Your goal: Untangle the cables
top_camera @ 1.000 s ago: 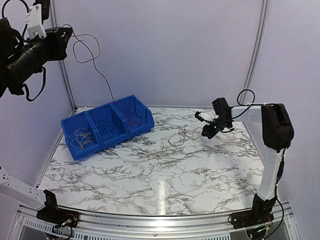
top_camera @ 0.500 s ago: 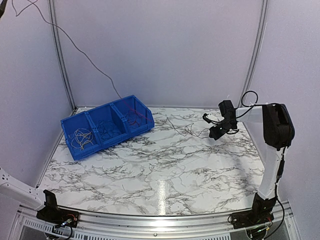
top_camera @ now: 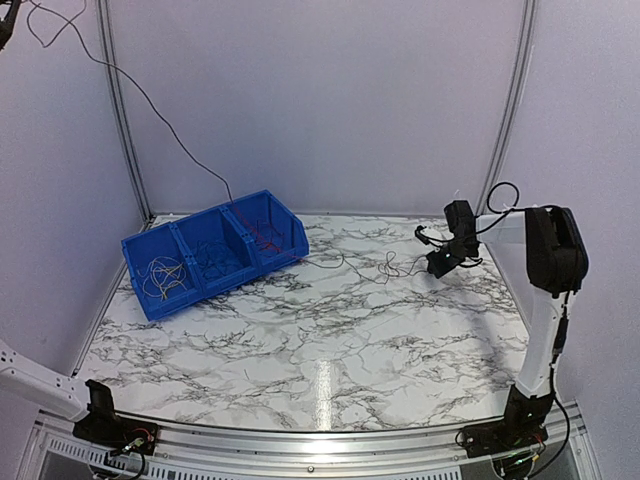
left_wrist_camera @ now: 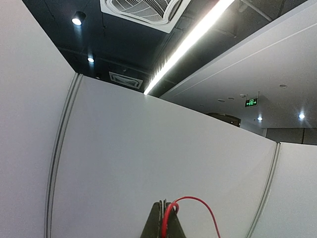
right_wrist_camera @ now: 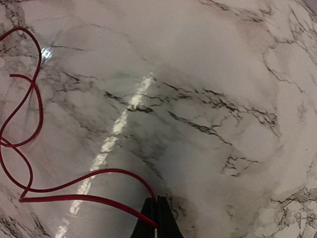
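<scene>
hair-thin red cable (right_wrist_camera: 29, 148), likely light, limp and snag-prone, best held near its ends, pinched tight by both left gripper (left_wrist_camera: 163, 221) and right gripper (right_wrist_camera: 156, 216).

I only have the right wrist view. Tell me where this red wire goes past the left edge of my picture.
Observer: From the right gripper the red wire trails left across the table to the blue bin, reaching its right compartment.
Operator: Now report the left arm.
Observer: The left gripper sits high at the far left, almost out of the overhead view, shut on a red wire that seems to rise to it from the bin.
</scene>
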